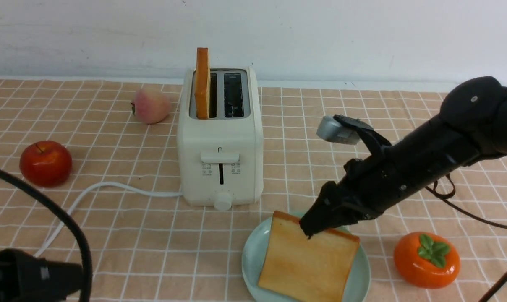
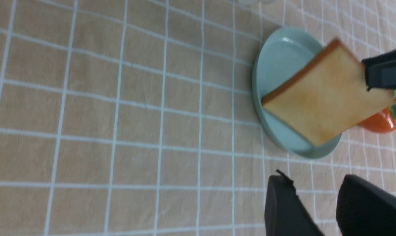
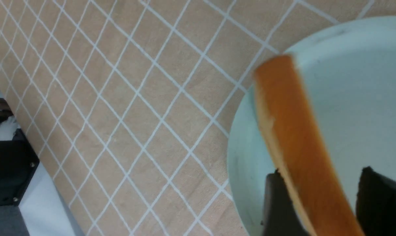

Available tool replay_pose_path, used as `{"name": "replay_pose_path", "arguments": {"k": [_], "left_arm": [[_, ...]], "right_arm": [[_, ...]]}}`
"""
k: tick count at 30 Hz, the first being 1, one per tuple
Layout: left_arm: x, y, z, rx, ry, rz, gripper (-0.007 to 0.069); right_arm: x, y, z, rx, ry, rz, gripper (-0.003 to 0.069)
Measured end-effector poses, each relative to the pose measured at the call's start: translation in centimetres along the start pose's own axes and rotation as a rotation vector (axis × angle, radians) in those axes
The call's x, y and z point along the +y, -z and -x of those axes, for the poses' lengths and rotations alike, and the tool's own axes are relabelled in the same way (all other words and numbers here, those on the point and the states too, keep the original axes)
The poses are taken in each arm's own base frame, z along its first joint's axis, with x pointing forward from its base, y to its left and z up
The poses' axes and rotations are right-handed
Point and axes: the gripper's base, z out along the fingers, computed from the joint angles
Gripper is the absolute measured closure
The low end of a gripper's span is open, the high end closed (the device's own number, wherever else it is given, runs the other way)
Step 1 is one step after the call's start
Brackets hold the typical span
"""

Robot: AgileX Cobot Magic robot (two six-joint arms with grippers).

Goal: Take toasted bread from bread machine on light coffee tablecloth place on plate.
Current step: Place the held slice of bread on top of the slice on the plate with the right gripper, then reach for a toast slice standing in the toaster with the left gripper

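The right hand point(image 1: 307, 232), parted, hides the top edge of the toast slice point(image 1: 308, 264); plate point(image 1: 251, 256) cut off below; left hand point(image 2: 312, 186) narrowly parted, empty.

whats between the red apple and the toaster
In the front view, a white cord and, farther back, a pink peach lie on the tablecloth between the red apple and the toaster.

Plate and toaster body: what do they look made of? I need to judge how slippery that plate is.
Plate: pale teal, smooth and glossy, with a bright highlight near its rim; looks like glazed ceramic, though glossy plastic is possible. Toaster: cream-white shell with a soft satin sheen and rounded corners, probably moulded plastic; its grey slot top may be metal.
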Motion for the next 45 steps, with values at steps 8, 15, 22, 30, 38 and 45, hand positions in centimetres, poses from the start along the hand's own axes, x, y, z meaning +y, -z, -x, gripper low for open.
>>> {"name": "replay_pose_path", "arguments": {"k": [8, 15, 22, 30, 38, 45], "left_arm": [[-1.9, 0.9, 4.2, -0.440, 0.097, -0.219, 0.0380], [-5.0, -1.2, 9.0, -0.371, -0.122, -0.145, 0.0370], [-8.5, -6.2, 16.0, -0.209, -0.207, -0.050, 0.0282], [-11.7, -12.6, 19.2, -0.099, -0.307, 0.139, 0.0148], [-12.8, -19.5, 20.0, -0.082, -0.263, 0.309, 0.0127], [-11.6, -24.7, 19.7, -0.060, -0.255, 0.321, 0.0133]], "right_arm": [[5.1, 6.7, 2.1, -0.153, 0.183, -0.037, 0.0041], [10.3, 14.4, 1.4, -0.281, 0.268, -0.172, 0.0074], [12.8, 18.6, -1.1, -0.348, 0.228, -0.301, 0.0093], [13.0, 19.1, -1.9, -0.328, 0.208, -0.328, 0.0094], [13.0, 19.1, -1.9, -0.319, 0.208, -0.333, 0.0095], [12.9, 19.1, -2.0, -0.317, 0.208, -0.338, 0.0095]]}}
